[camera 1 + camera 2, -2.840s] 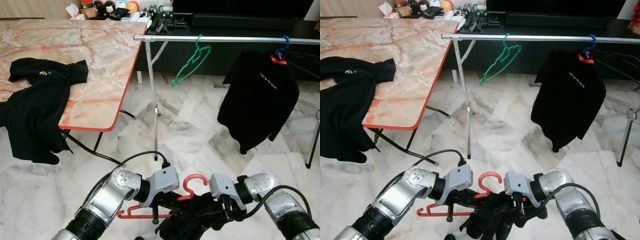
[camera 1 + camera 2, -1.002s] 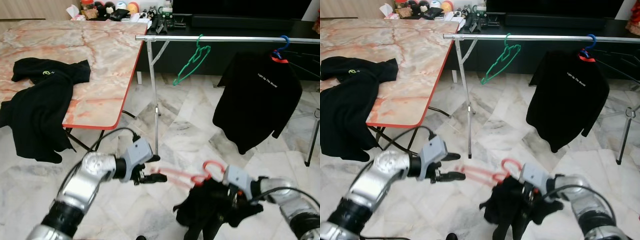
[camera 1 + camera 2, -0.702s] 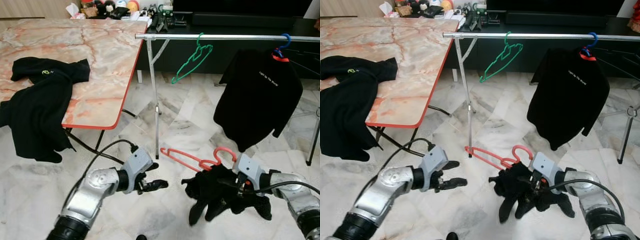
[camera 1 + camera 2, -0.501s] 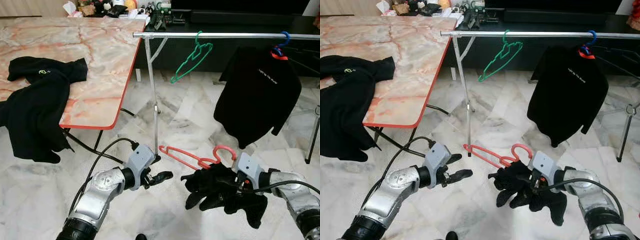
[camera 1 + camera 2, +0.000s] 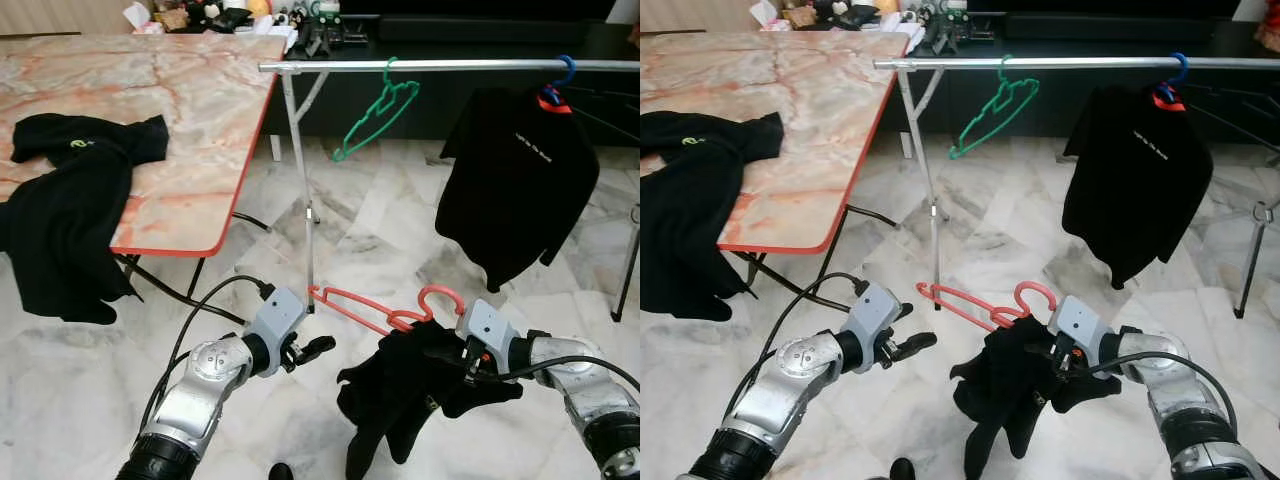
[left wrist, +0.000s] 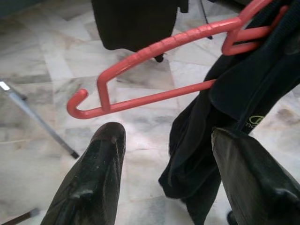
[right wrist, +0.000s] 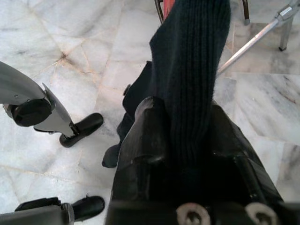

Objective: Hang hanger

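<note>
The right gripper (image 7: 187,140) has its jaws pinched on the ribbed black knit of a dark garment (image 5: 400,395), the fabric running straight up between the two fingers in the right wrist view. That garment hangs limp from the red hanger (image 5: 375,305), bunched on the hanger's hook end with its loose folds drooping toward 6 o'clock above the marble floor (image 5: 360,240). The hanger's free arm juts out bare toward 10 o'clock from the gripper, its tip close to the foot of the rack's upright.

The left gripper (image 6: 164,154) has its jaws spread wide and holds nothing; in its wrist view the two black fingers (image 6: 96,173) frame the hanger's bare arm and the hanging cloth without touching either. In the eye views it sits at 9 o'clock from the garment, just beside the hanger's free end.

Farther out at 12 o'clock, the clothes rail (image 5: 450,65) carries a green hanger (image 5: 380,112) and, at 1 o'clock, a black shirt (image 5: 520,185) on a blue hook. At 10 o'clock the marble-patterned surface (image 5: 190,100) bears another black garment (image 5: 65,215) draped over its near edge.
</note>
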### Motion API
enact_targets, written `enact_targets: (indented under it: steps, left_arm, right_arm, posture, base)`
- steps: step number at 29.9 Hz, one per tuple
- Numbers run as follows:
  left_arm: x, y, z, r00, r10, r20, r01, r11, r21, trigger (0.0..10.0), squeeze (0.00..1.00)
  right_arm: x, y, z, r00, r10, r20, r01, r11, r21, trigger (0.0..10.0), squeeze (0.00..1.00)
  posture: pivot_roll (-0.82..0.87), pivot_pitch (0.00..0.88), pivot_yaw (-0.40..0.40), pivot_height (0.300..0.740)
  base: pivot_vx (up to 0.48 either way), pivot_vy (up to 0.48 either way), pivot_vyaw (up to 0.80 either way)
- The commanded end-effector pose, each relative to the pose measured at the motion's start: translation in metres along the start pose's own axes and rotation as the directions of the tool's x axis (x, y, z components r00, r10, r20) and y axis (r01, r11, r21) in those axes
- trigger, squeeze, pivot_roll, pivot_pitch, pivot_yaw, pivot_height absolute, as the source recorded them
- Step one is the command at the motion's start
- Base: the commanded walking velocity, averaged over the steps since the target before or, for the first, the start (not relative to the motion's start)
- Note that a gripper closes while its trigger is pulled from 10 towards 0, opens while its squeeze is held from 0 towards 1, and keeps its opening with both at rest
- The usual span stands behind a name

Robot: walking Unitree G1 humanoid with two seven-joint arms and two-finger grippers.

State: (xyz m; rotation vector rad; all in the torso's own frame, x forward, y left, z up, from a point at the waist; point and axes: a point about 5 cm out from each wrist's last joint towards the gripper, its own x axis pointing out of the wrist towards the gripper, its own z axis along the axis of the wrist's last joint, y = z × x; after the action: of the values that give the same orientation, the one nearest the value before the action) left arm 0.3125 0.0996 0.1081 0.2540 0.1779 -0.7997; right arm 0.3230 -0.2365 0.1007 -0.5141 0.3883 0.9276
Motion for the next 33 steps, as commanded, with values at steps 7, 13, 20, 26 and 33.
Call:
enact_targets:
  steps: [7, 13, 20, 26, 33]
  left_arm:
    - [-0.001, 0.010, -0.005, 0.996, 0.084, -0.024, -0.084, 0.996, -0.001, 10.0, 0.00]
    - [0.000, 0.009, -0.007, 0.998, 0.062, -0.028, -0.061, 0.998, 0.005, 10.0, 0.00]
    - [-0.001, 0.008, -0.011, 0.998, 0.049, -0.043, -0.049, 0.999, 0.011, 10.0, 0.00]
    - [-0.001, 0.005, -0.011, 0.999, 0.037, -0.035, -0.037, 0.999, 0.010, 10.0, 0.00]
    - [-0.002, 0.015, -0.010, 0.993, 0.105, -0.044, -0.104, 0.994, 0.029, 10.0, 0.00]
  right_arm:
    - [0.001, -0.002, 0.005, 1.000, -0.001, 0.020, 0.002, 1.000, -0.017, 0.0, 0.00]
    - [-0.001, -0.006, 0.008, 1.000, -0.019, 0.024, 0.019, 1.000, -0.015, 0.0, 0.00]
    - [0.000, -0.007, 0.009, 0.999, -0.024, 0.029, 0.025, 1.000, -0.018, 0.0, 0.00]
    - [0.001, -0.006, 0.009, 0.999, -0.026, 0.029, 0.026, 0.999, -0.020, 0.0, 0.00]
    - [0.002, -0.006, 0.010, 0.999, -0.018, 0.031, 0.019, 1.000, -0.024, 0.0, 0.00]
  posture:
    - [0.05, 0.182, 0.034, 0.740]
    - [0.05, 0.150, 0.037, 0.740]
    - [0.05, 0.120, 0.044, 0.740]
    - [0.04, 0.114, 0.042, 0.740]
    - [0.05, 0.127, 0.037, 0.740]
  base:
    - [0.000, -0.129, 0.00]
    - [0.000, -0.362, 0.00]
    - [0.000, 0.000, 0.00]
    - [0.000, 0.000, 0.00]
    - [0.000, -0.178, 0.00]
